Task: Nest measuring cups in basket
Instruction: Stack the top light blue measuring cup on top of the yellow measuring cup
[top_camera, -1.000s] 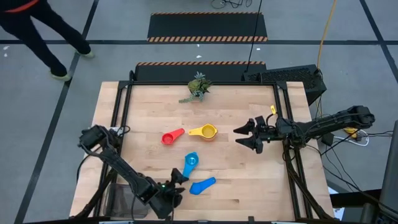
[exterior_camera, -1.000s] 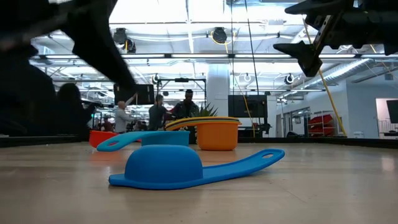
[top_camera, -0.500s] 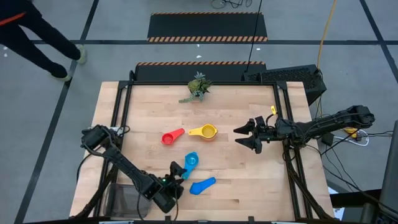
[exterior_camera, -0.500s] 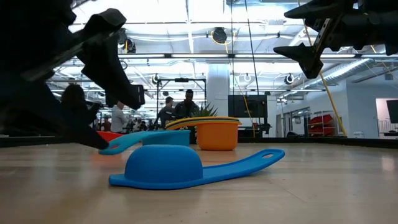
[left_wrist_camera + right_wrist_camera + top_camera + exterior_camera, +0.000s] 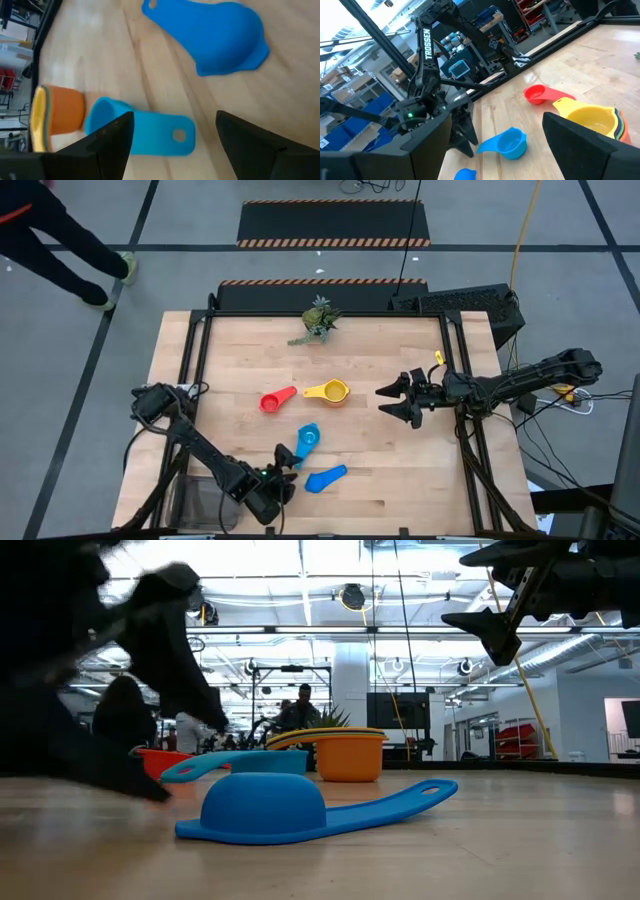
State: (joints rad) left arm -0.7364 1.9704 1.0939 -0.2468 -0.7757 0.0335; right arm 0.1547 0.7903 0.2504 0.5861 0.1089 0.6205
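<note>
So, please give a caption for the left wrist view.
Open left gripper above the light blue cup's handle, blue cup beyond.

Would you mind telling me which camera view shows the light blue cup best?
The right wrist view: the light blue cup stands upright with bowl and handle unobstructed. The high view shows it small, beside the left gripper. The left wrist view shows it between the fingers. In the low view, the overturned blue cup partly hides it.

Bright, even light falls from the ceiling lamps (image 5: 352, 596) seen in the low view, which glare white against the room. The table (image 5: 240, 350) is evenly lit with only soft shadows. The left arm (image 5: 150, 650) is smeared by blur in the low view; the left wrist view is soft throughout.
</note>
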